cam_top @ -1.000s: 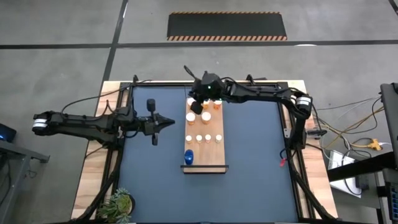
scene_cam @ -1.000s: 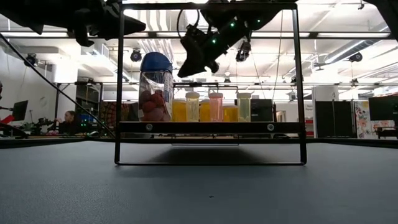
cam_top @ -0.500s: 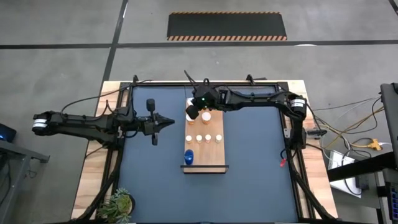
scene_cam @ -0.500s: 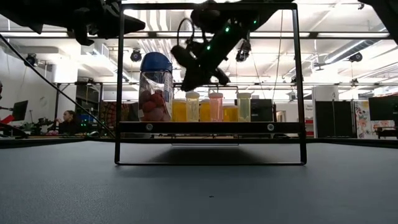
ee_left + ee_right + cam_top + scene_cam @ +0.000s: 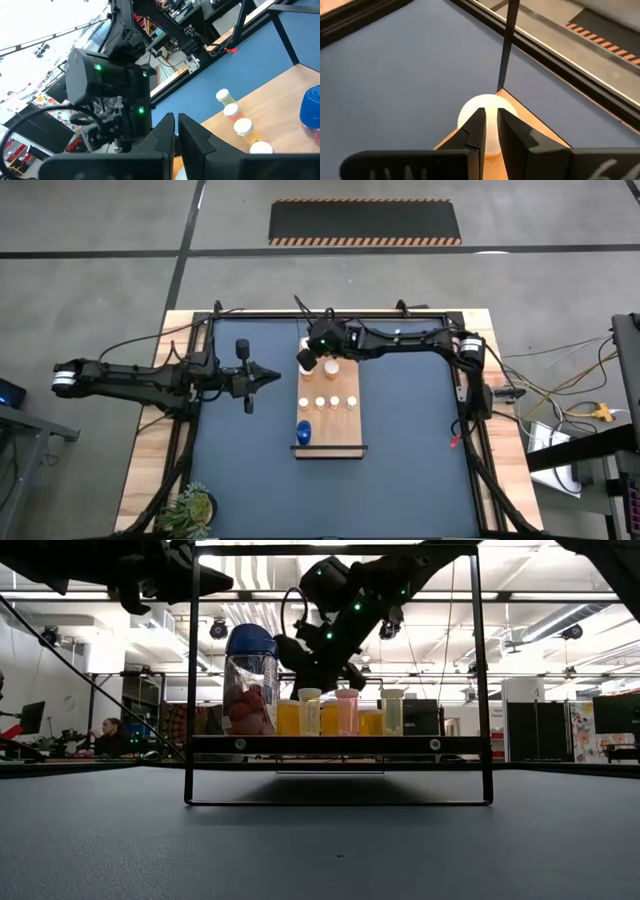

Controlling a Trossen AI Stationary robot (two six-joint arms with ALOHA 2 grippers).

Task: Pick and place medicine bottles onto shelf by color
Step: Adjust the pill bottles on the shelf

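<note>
The shelf (image 5: 345, 430) is a light-brown board in the middle of the blue table. On it stand a blue bottle (image 5: 303, 432) near its dark near end, a row of small white-capped bottles of differing colours and larger orange capped bottles (image 5: 331, 366) farther back. My right gripper (image 5: 306, 361) hangs tilted down over the shelf's far left corner, its fingers shut with only a slit between them. Just beyond the fingertips a white-capped bottle (image 5: 487, 107) stands on that corner. My left gripper (image 5: 277, 377) waits shut and level, left of the shelf.
A black metal frame (image 5: 470, 420) runs around the table. A green plant (image 5: 192, 507) stands at the near left corner, and a small red thing (image 5: 455, 442) lies by the right rail. A person (image 5: 110, 735) sits far behind the table.
My right gripper has come down over the shelf's far end, drifting toward the table's left and near edges, and its wrist has rolled. It now hangs lower over the far left corner bottle. The bottles have stayed put.
</note>
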